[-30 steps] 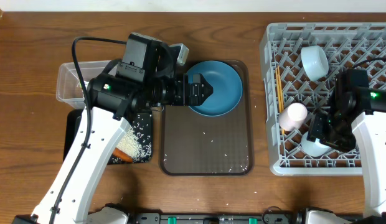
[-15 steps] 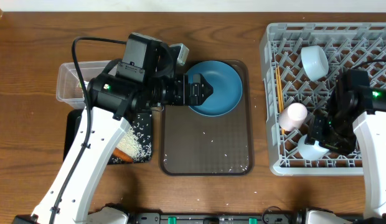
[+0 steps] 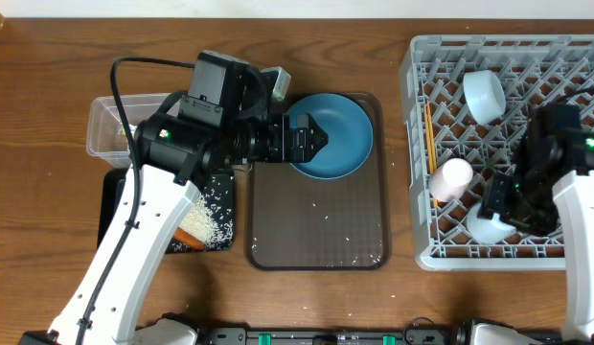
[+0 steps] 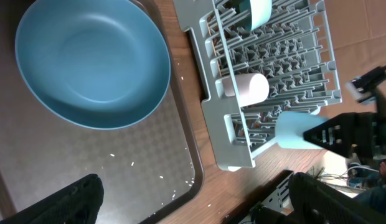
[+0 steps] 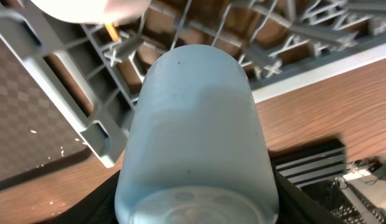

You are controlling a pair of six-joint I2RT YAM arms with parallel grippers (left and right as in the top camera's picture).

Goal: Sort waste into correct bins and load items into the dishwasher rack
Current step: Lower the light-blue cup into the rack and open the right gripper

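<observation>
The grey dishwasher rack (image 3: 527,57) fills the right side. In it lie a pale bowl (image 3: 484,94), a pinkish-white cup (image 3: 451,179) and wooden chopsticks (image 3: 430,144). My right gripper (image 3: 508,203) is shut on the light blue cup (image 5: 193,130), held over the rack's front-left corner; the cup also shows in the overhead view (image 3: 487,227). The blue plate (image 3: 328,136) sits at the back of the brown tray (image 3: 316,240). My left gripper (image 3: 314,137) is open and empty, hovering over the plate's left part. In the left wrist view the plate (image 4: 93,62) lies above the open fingers (image 4: 193,199).
A clear tub (image 3: 110,125) stands at far left. In front of it the black tray (image 3: 216,225) holds rice grains and an orange carrot (image 3: 190,238). Loose rice grains (image 3: 326,218) lie on the brown tray. The table's front edge is close below.
My right gripper has shifted the light blue cup slightly right and forward at the rack's front-left corner. The left arm has not moved.
</observation>
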